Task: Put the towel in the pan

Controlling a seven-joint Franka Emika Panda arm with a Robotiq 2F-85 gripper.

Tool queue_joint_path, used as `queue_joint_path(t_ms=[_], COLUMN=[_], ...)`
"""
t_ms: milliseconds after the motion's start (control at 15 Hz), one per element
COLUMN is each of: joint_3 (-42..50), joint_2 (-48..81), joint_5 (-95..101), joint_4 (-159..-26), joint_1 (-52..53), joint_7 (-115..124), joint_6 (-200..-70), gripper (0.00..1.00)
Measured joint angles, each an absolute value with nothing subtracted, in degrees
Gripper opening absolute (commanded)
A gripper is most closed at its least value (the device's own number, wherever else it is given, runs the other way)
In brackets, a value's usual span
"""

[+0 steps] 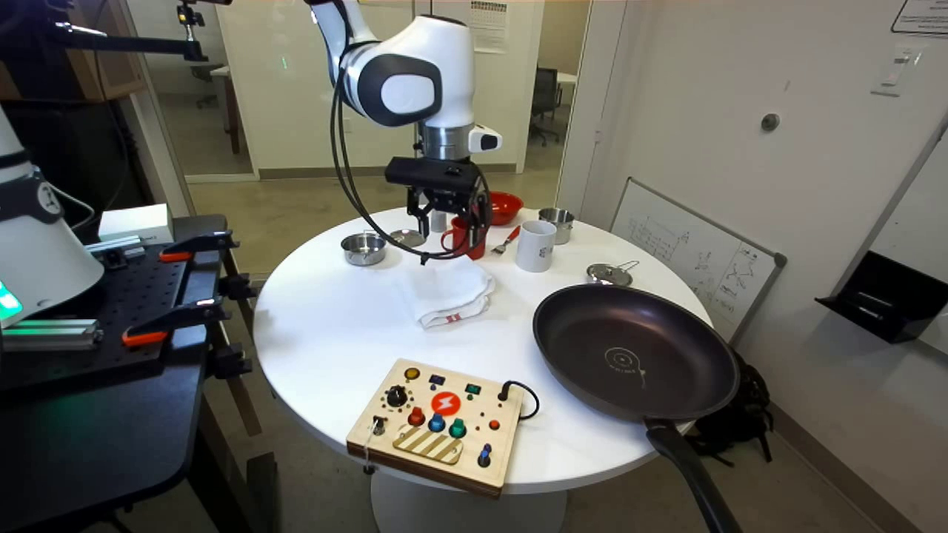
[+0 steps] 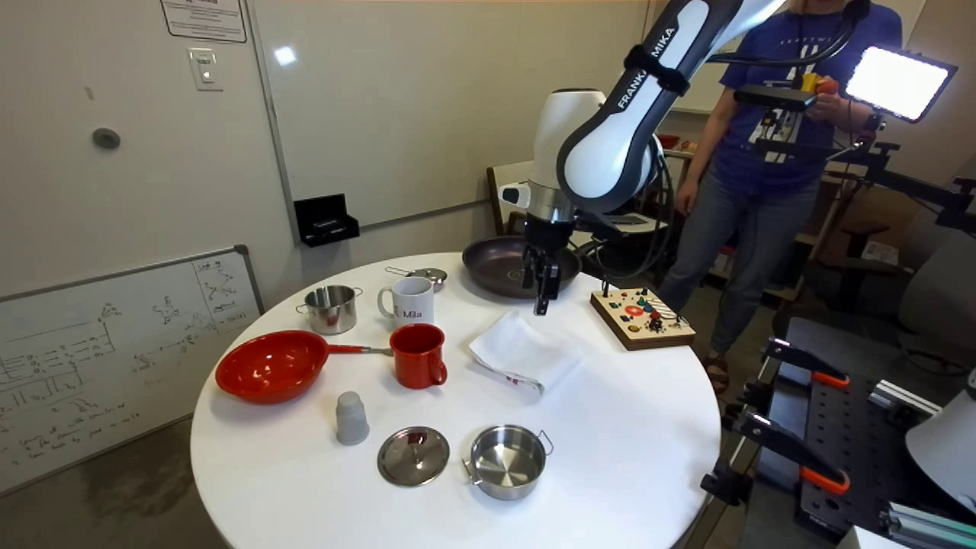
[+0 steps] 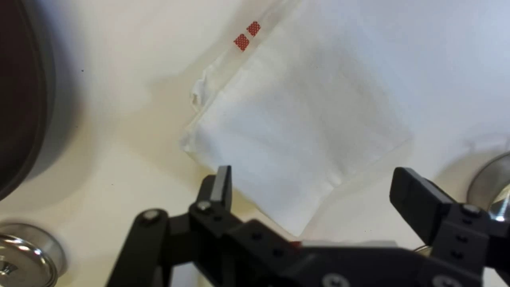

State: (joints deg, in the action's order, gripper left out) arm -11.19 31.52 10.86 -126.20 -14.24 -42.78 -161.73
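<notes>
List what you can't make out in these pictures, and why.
Wrist view:
towel, inner layers hidden beneath its top layer;
pan, mostly cut off by the left edge.
In an exterior view:
pan handle, end cut off by the bottom edge;
whiteboard, writing too small to read.

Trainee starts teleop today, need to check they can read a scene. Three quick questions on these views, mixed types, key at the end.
1. Where does the white towel lie in relation to the pan?
2. True or false: the hand is open.
3. What color is the mug that reads "Mila" in an exterior view: (a) red, (b) white, (c) black?

Key:
1. Outside it, folded on the table, with a gap between.
2. True.
3. b
</notes>
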Motion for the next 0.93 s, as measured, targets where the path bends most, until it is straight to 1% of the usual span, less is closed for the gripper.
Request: queue_joint_path(t_ms=[267,600,933], joint_3=[-11.43,-10.39,-6.55], joint_2=[34.57,38.2,40.49], joint_5=[10.71,11.64,14.05], joint_4=[-124.12,-120.9,-117.61], joint_1=[-14.54,-12.26,-8.04], joint_7=[-45.31,-47.29,-47.18], joint_6=[-160.68,-158.42,-155.43], gripper=[1.0,1.0,1.0])
